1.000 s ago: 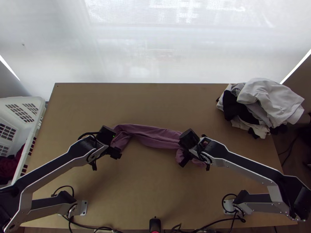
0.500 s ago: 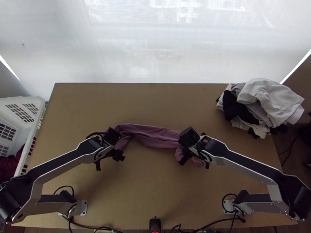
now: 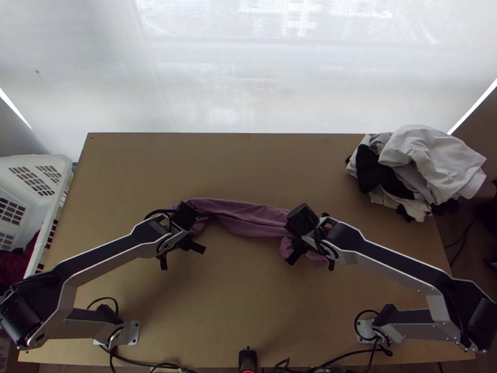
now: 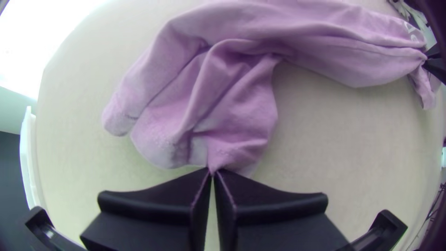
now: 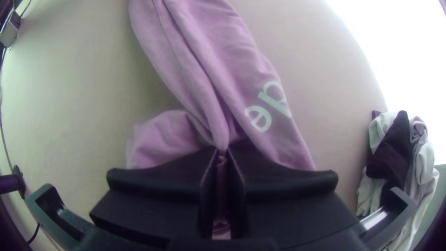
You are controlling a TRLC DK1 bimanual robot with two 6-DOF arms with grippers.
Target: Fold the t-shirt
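Note:
A purple t-shirt lies bunched in a long strip across the middle of the table. My left gripper is at its left end; in the left wrist view that gripper is shut on the edge of the shirt, whose end fans out in folds. My right gripper is over the shirt's right end. Seen from the right wrist, the gripper is shut on gathered fabric of the shirt, with white lettering beside it and a loose bit on the other side.
A heap of white, grey and black clothes lies on the table's far right corner. A white basket with dark red cloth stands off the left edge. Cables run along the near edge.
My left gripper has moved to the right, with the shirt's left end shifting slightly beneath it. The right arm has kept almost still.

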